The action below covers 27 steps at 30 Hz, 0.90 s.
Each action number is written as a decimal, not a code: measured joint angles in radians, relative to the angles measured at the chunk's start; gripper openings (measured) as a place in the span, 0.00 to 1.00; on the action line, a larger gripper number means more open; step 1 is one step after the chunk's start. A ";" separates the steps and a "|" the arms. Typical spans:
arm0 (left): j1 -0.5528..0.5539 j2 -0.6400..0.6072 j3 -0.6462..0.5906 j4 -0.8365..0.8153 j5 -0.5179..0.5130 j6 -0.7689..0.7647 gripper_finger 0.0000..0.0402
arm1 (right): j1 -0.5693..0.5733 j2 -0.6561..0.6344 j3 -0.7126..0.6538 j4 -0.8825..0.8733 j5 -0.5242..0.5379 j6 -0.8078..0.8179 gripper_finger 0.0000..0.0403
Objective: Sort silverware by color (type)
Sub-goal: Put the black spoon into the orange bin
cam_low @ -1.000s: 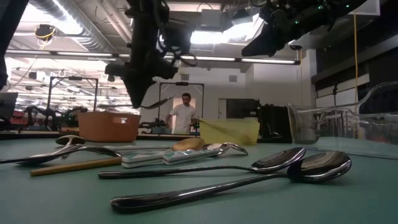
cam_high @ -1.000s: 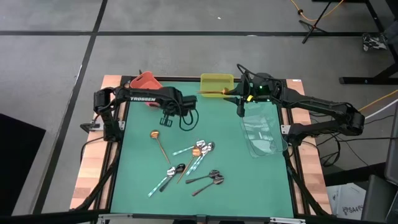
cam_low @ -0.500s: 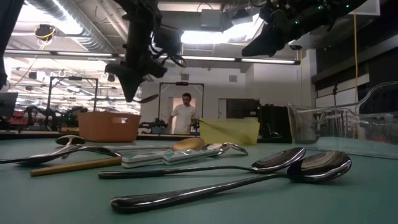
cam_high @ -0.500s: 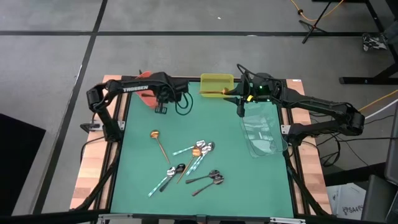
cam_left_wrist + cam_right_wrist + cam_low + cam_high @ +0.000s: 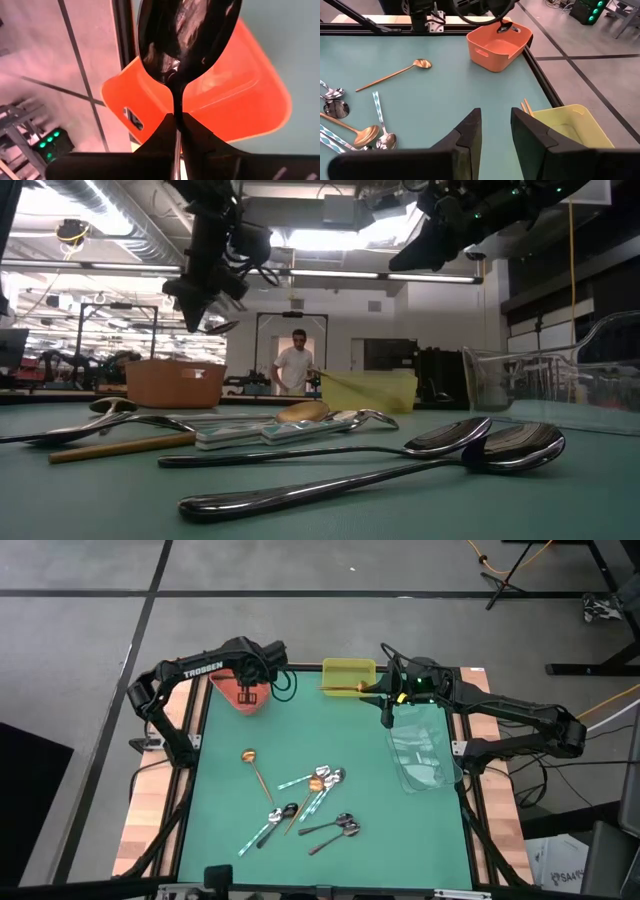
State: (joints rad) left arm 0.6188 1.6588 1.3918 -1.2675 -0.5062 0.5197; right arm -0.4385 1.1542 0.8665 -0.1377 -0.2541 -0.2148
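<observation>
My left gripper (image 5: 248, 695) hangs above the orange bin (image 5: 236, 682) at the table's far left, shut on a black spoon (image 5: 186, 35). The spoon's bowl shows over the bin in the right wrist view too (image 5: 505, 26). Several spoons, gold, silver and black, lie flat on the green mat around its middle (image 5: 310, 798); one gold spoon (image 5: 255, 768) lies apart to their left. My right gripper (image 5: 496, 131) stands open and holds nothing, near the yellow bin (image 5: 348, 674), from which gold handles (image 5: 525, 106) stick out. My left gripper pinches the black spoon's handle just behind the bowl (image 5: 175, 107) between its two fingers. The fingers slant downward and lie along the spoon, whose bowl sticks out ahead of them. The spoon is lifted clear, above the orange bin's inside (image 5: 240, 95).
A clear plastic bin (image 5: 420, 755) stands at the table's right side under my right arm. The green mat is bare between the bins and the spoon cluster. A person (image 5: 296, 365) stands in the room far behind the table.
My left gripper has carried the black spoon toward the table's far left, rising a little and rolling somewhat, from over the mat to above the orange bin. It has stayed shut on the spoon.
</observation>
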 joint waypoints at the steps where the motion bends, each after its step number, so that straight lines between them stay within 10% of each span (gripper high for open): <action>1: 0.009 0.000 0.000 0.000 0.000 0.011 0.01 | 0.000 0.000 0.000 0.000 0.000 0.000 0.24; 27: 0.168 0.001 0.000 0.056 0.055 0.093 0.01 | 0.000 0.000 0.000 0.000 0.000 0.000 0.24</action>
State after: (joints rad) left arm 0.7864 1.6596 1.3914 -1.2110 -0.4509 0.6128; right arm -0.4386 1.1542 0.8665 -0.1373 -0.2543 -0.2146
